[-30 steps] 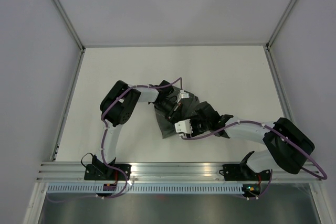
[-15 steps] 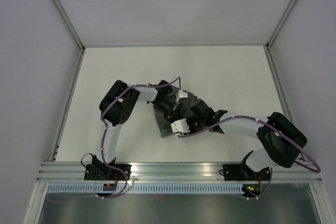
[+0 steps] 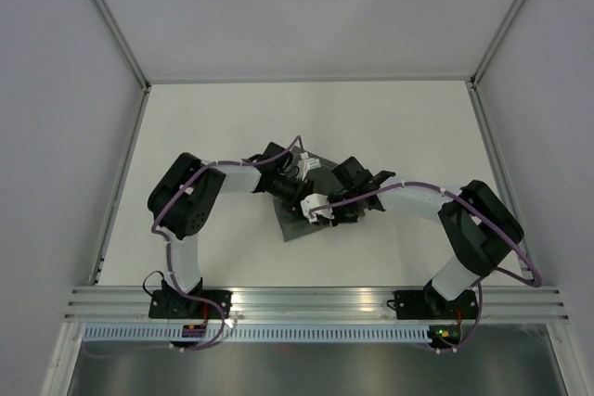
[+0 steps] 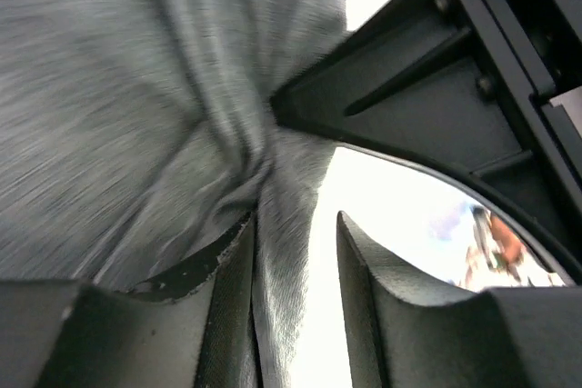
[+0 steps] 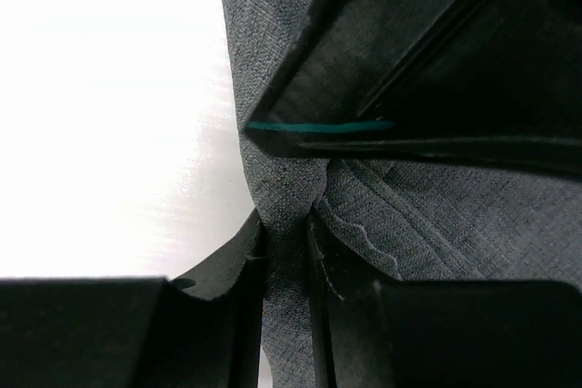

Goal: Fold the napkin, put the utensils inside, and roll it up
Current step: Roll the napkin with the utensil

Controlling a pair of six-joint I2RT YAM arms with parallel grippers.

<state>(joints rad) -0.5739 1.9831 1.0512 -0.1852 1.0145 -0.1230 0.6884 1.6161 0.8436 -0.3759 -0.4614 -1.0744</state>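
Observation:
The napkin [image 3: 295, 226] is a dark grey cloth, spread mostly flat at the middle of the white table [image 3: 399, 127] between my two grippers. My left gripper [image 3: 304, 194] reaches it from the left. In the left wrist view a fold of the napkin [image 4: 136, 115] lies against one finger, with a bright gap to the other, so the left gripper [image 4: 296, 306] is open. My right gripper [image 5: 286, 279] is shut on a pinched fold of the napkin [image 5: 436, 215], whose stitched hem line shows beside it. In the top view my right gripper [image 3: 320, 214] is close to the left one. No utensils are in view.
Grey walls with metal rails enclose the table on the left, far and right sides. An aluminium rail [image 3: 316, 299] carrying both arm bases runs along the near edge. Purple cables run along both arms.
Both grippers have barely moved at their fingertips. The right arm has shifted left, and the napkin lies much as before.

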